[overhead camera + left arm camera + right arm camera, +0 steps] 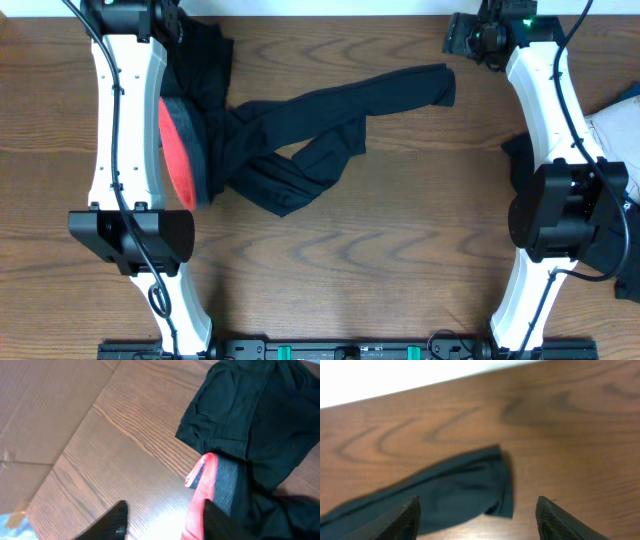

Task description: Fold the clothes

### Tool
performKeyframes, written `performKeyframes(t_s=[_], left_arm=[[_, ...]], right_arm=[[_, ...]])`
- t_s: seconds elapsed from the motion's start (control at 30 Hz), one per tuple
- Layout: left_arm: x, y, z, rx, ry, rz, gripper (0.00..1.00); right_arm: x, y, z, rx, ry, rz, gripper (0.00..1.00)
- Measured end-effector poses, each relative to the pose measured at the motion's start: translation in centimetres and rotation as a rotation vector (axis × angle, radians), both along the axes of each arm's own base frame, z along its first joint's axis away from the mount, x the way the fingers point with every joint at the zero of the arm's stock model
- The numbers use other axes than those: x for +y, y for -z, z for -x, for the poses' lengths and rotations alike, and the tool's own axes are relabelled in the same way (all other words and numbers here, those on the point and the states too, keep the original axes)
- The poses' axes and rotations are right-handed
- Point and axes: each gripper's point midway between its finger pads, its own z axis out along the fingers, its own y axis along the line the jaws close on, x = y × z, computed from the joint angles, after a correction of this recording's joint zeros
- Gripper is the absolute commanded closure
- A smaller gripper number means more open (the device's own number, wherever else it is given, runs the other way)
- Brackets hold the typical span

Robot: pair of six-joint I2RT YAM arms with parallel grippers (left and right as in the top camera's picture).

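Observation:
The long black trousers [300, 125] lie crumpled across the table, with one leg stretching toward the back right. The coral-red inner band [177, 150] shows at their left end, beside my left arm. In the left wrist view the band [202, 485] lies folded over black fabric [250, 415]. My left gripper [167, 522] is open, and its fingers hover high above the table. My right gripper [477, 522] is open and hovers over the trouser leg's end [465, 485]. In the overhead view it [462, 38] sits at the back right, just beyond the leg tip.
Other garments lie at the right edge: a white one [612, 125], a blue bit [632, 95] and black pieces [520, 160] behind my right arm. Brown cardboard [40, 405] borders the table on the left. The table's far edge [420, 385] is close to the right gripper.

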Motion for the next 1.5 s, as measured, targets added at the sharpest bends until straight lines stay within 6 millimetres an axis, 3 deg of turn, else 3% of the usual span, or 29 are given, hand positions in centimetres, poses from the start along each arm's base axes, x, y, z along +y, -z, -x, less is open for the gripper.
performKeyframes(t_s=[0.2, 0.47, 0.63, 0.73, 0.87, 1.1, 1.5], left_arm=[[0.0, 0.1, 0.1, 0.005, -0.002, 0.004, 0.26], [-0.7, 0.7, 0.4, 0.028, 0.014, 0.048, 0.25], [-0.9, 1.0, 0.8, 0.050, 0.019, 0.063, 0.25], [-1.0, 1.1, 1.0, 0.062, 0.022, 0.069, 0.25], [-1.0, 1.2, 1.3, 0.073, 0.021, 0.071, 0.25], [-1.0, 1.3, 1.5, 0.083, 0.022, 0.073, 0.25], [-1.0, 1.3, 1.5, 0.084, 0.022, 0.073, 0.25]], right_arm=[[3.3, 1.7, 3.8, 0.158, -0.159, -0.114, 0.32], [11.1, 3.7, 11.1, 0.404, -0.398, -0.179, 0.31], [15.9, 5.9, 13.8, 0.453, -0.509, -0.145, 0.31], [17.5, 7.6, 14.6, 0.453, -0.546, -0.122, 0.37], [18.2, 9.3, 14.2, 0.420, -0.555, -0.110, 0.49], [17.5, 12.1, 14.1, 0.408, -0.526, -0.076, 0.62], [17.4, 14.3, 13.8, 0.372, -0.511, -0.075, 0.65]])
